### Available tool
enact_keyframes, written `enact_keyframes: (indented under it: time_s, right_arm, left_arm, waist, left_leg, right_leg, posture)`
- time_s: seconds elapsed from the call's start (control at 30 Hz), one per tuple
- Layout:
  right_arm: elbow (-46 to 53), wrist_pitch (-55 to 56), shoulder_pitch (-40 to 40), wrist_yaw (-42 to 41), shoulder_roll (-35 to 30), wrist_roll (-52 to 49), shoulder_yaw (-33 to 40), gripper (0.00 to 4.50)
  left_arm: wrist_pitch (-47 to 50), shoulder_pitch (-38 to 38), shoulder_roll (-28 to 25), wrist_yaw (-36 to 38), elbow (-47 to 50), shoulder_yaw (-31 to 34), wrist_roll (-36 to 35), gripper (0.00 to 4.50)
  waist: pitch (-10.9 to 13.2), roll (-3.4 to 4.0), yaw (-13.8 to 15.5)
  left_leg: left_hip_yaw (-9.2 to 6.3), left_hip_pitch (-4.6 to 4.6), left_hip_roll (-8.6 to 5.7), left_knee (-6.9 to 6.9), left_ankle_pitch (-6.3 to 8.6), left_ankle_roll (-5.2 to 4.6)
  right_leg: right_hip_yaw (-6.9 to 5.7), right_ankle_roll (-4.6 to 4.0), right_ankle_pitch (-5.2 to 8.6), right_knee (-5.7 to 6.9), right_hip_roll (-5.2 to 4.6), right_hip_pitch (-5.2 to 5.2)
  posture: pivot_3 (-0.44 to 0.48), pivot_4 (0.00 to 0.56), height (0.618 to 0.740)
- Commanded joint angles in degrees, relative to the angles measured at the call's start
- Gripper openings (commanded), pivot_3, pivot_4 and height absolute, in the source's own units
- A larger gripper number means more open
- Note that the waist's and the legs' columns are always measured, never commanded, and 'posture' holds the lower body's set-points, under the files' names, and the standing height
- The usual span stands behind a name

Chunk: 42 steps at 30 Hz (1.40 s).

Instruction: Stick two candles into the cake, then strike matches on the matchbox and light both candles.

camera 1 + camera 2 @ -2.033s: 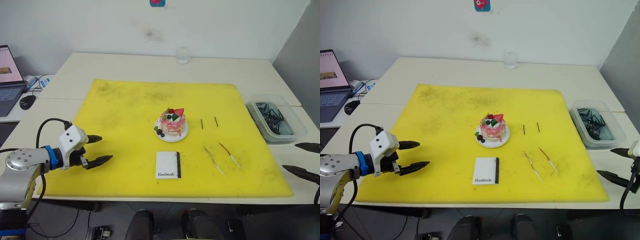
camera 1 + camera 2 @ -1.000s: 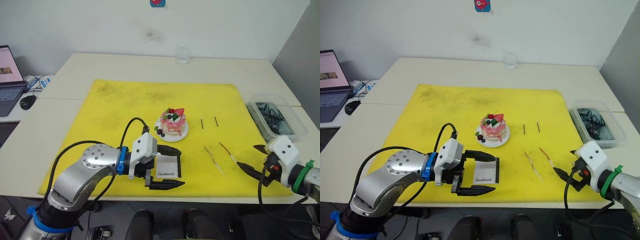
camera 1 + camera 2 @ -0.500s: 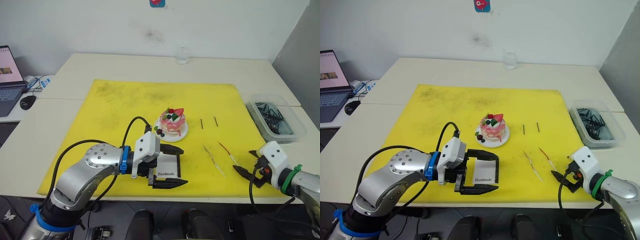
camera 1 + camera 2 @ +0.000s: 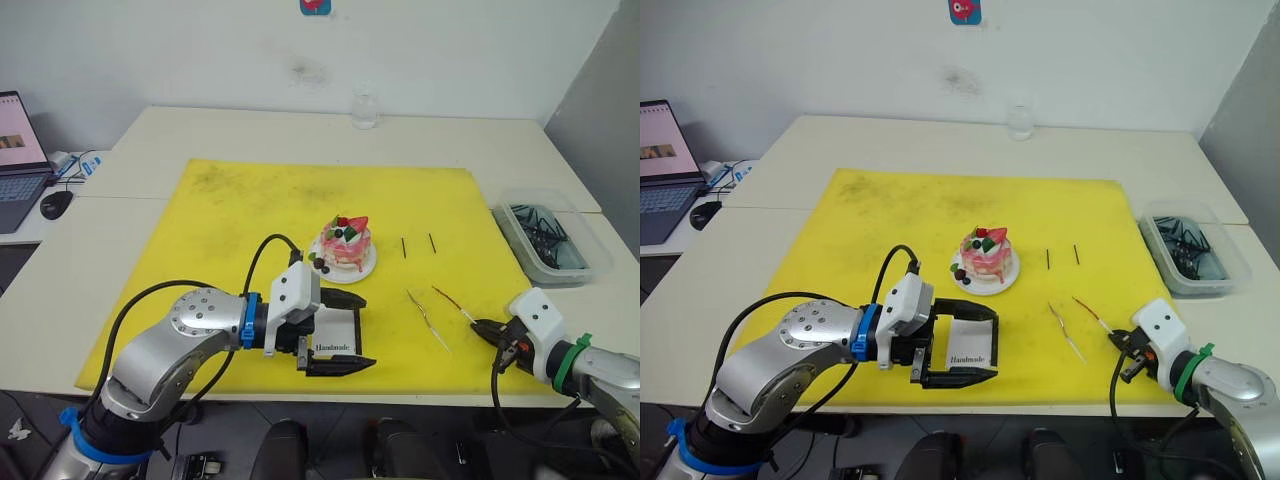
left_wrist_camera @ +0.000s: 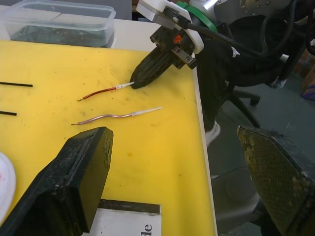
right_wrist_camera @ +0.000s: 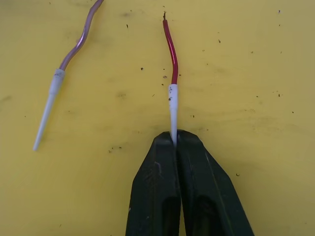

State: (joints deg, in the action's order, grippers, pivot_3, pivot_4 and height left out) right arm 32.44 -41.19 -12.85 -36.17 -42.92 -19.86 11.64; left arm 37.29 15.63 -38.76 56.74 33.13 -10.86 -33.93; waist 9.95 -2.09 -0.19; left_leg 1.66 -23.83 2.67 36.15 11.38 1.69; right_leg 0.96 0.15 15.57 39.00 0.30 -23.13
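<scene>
The pink-and-white cake (image 4: 345, 245) stands on its small white plate (image 4: 347, 273) at the middle of the yellow mat (image 4: 250, 210). Two short dark matches (image 4: 403, 248) (image 4: 431, 242) lie to its right. The white matchbox (image 4: 335, 335) lies in front of the cake, and my left gripper (image 4: 366, 332) is open in the air above it. Two candles lie right of the matchbox. My right gripper (image 6: 174, 137) is shut on the white end of the red candle (image 6: 171, 54). The pale candle (image 6: 74, 46) lies free beside it.
A clear plastic box (image 4: 545, 240) holding dark pieces sits off the mat's right edge. A small glass (image 4: 365, 110) stands at the table's far side. A laptop (image 4: 15, 160) and a mouse (image 4: 55, 203) are at the far left.
My right gripper has slid in to the red candle's white end and shut on it. My left gripper has stayed open above the matchbox, after both arms came in from the sides.
</scene>
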Motion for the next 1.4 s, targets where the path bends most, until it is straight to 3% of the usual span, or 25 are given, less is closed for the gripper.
enact_keyframes:
  time_s: [0.03,0.33,0.5,0.67,0.87,1.1,1.4]
  right_arm:
    - [1.6,-0.9,-0.4,-0.6,0.5,-2.7,3.1,0.05]
    - [6.4,-6.7,2.5,-1.8,1.1,-15.9,13.2,0.05]
    - [9.5,-15.5,11.1,3.6,2.6,-37.7,17.1,0.05]
    - [8.1,-16.9,21.2,16.9,4.3,-57.9,12.6,0.05]
    - [6.2,-13.1,27.1,29.5,3.6,-75.7,4.7,0.05]
    - [6.7,-8.9,28.6,34.6,2.2,-82.0,-1.1,0.05]
    - [6.6,-5.8,29.3,35.7,0.2,-83.5,-3.3,0.05]
  left_arm:
    - [1.1,-1.4,-0.7,-1.4,1.9,2.7,-2.0,4.5]
    - [11.3,-4.4,1.4,-9.7,0.5,10.9,-12.6,4.5]
    - [18.6,-3.1,6.1,-17.7,-1.1,16.7,-26.4,4.5]
    - [21.2,0.7,12.4,-30.2,-2.5,18.6,-40.6,4.5]
    - [18.3,5.0,18.3,-44.4,-5.1,17.1,-55.8,4.5]
    - [14.8,6.6,21.1,-50.6,-7.1,14.5,-65.4,4.5]
    - [12.8,7.3,20.6,-52.1,-8.9,12.9,-70.0,4.5]
  waist:
    - [0.0,0.0,0.0]
    - [0.0,0.0,0.0]
    - [0.0,0.0,-0.2]
    - [0.0,-0.03,-0.1]
    - [0.0,-0.05,-0.1]
    - [0.0,-0.04,-0.1]
    - [0.0,-0.05,0.0]
  left_leg:
    - [-0.01,0.0,0.01,-0.01,0.0,0.0]
    - [-0.04,-0.01,0.04,0.0,0.0,0.0]
    - [-0.03,0.0,0.07,-0.01,0.0,0.0]
    - [-0.1,-0.06,0.03,0.02,0.0,0.0]
    - [-0.08,-0.12,-0.01,0.03,0.0,-0.01]
    - [-0.07,-0.1,-0.05,0.04,-0.01,0.0]
    - [-0.06,-0.09,-0.06,0.04,-0.01,0.0]
  right_leg:
    - [0.0,0.0,0.0,0.0,0.0,0.0]
    - [-0.01,0.0,0.0,0.0,-0.01,0.0]
    - [0.0,0.01,-0.01,0.03,-0.01,-0.01]
    - [-0.02,0.04,-0.03,0.02,0.0,0.03]
    - [0.02,0.06,-0.04,-0.03,-0.03,0.03]
    - [0.02,0.06,-0.04,-0.02,0.04,0.03]
    - [0.03,0.05,-0.05,-0.02,0.1,0.03]
  posture:
    - [0.0,0.15,0.74]
    - [0.0,0.15,0.74]
    - [0.0,0.15,0.74]
    - [0.0,0.15,0.74]
    - [0.0,0.15,0.74]
    - [0.0,0.15,0.74]
    - [0.0,0.15,0.74]
